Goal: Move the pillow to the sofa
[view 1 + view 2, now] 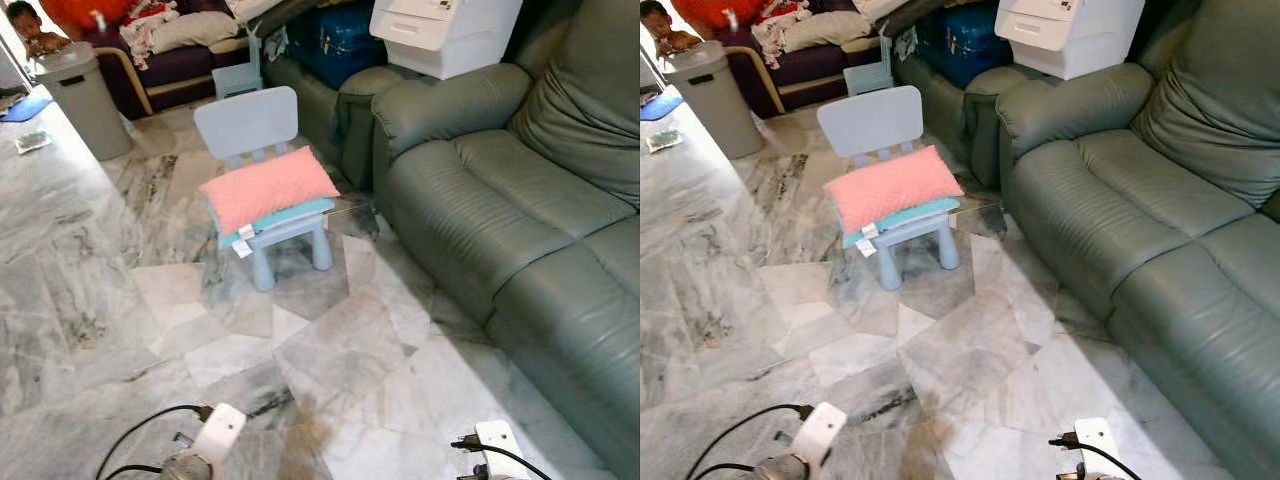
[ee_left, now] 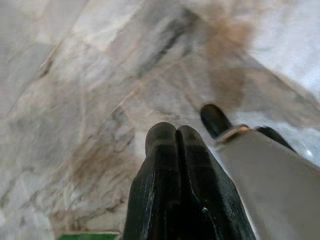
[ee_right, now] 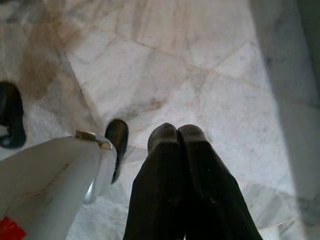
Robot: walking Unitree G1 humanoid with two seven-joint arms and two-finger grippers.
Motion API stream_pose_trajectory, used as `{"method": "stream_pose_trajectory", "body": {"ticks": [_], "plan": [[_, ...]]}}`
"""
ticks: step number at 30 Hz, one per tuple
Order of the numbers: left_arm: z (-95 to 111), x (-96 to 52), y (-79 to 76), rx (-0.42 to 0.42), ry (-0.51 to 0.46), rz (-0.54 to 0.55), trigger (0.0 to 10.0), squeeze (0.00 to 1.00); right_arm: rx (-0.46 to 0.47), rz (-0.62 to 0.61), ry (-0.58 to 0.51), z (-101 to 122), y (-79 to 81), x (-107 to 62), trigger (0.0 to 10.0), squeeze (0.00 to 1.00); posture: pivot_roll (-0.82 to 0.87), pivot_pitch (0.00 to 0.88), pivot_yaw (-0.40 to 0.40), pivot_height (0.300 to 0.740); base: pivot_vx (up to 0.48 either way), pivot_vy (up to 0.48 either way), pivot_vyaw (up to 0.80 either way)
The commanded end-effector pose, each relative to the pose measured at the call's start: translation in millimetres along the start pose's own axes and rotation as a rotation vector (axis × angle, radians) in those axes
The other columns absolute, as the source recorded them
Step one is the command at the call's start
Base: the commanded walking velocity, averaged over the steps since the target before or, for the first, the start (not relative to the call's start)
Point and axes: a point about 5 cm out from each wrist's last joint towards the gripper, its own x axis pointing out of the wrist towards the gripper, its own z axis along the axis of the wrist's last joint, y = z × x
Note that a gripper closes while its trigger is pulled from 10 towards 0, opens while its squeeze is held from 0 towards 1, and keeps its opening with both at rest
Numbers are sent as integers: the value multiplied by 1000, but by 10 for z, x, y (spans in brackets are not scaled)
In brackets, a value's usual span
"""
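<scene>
Closest to you, both arms hang low over the marble floor. The left end effector has its 2 black fingers pressed together, pointing down at grey-veined tiles, and the right end effector is likewise closed tight with nothing between its fingers. In the head views you see just the pale wrist housings and their black cables at the bottom edge.

Further ahead, a small pale blue child's chair stands on the floor. The pink pillow lies across its seat, resting on a teal cushion with a white tag hanging off the front corner. The pillow is well apart from both end effectors.

To your right, a grey-green leather sofa runs along the room, its nearest arm just beside the chair. A white plastic drawer unit sits on the sofa's far armrest, with a blue case beyond it.

At the far left stands a grey bin, and a person sits behind it.
</scene>
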Motion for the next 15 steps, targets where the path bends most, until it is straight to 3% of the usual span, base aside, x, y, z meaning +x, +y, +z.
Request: {"method": "stream_pose_trajectory", "body": {"ticks": [1,2,4,8,15], "plan": [[-38,-7,33,-32,9,26,10000,0,-58,30,-3,32,66,12,10000,0,-157,15,37,740,0,0,0],[-34,-6,28,-24,10,24,10000,0,-74,33,-1,36,67,13,10000,0,-157,15,37,740,0,0,0],[45,11,-52,-96,-11,11,10000,0,-101,34,1,47,85,17,10000,0,-141,0,43,740,0,0,0],[187,29,-186,-27,-53,-45,10000,0,-79,27,-5,58,90,20,10000,0,-122,0,41,740,0,0,0],[260,33,-185,-72,-76,-78,10000,0,-56,41,-10,68,108,23,10000,0,-125,11,57,740,0,0,0]]}}
